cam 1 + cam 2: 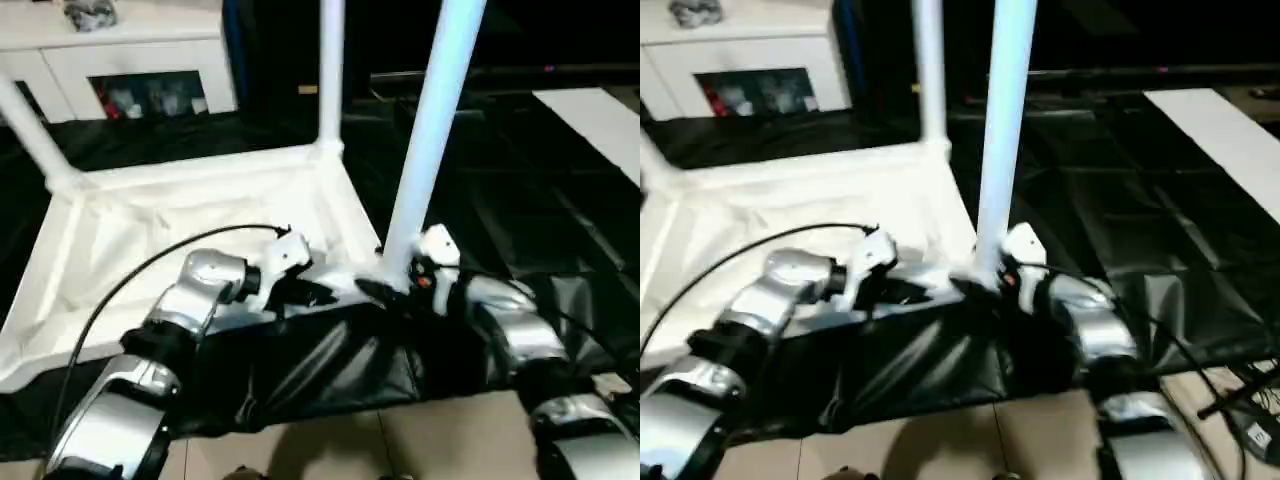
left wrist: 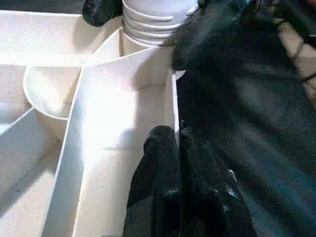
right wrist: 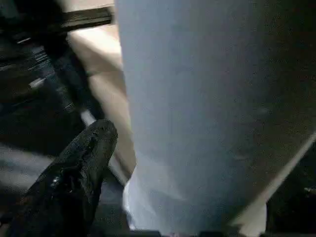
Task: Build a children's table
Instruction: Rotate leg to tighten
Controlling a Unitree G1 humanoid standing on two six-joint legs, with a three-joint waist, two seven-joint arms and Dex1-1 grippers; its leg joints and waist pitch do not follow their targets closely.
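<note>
From our head, the two eyes look forward and down over both silver forearms at the upturned white ribbed plastic tabletop (image 1: 180, 215). Our left wrist camera sits close over its rim. Our right wrist camera is pressed near the white tubular leg (image 3: 207, 113), which both eye views share.

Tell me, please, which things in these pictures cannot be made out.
- Near leg: top cut off by the head views' upper edge.
- Its seat in the socket: the right gripper covers it; the right wrist view sits too close.
- Fourth corner of the table top: partly cut off by the left eye view's left edge.
- Cabinet contents: too blurred.
</note>
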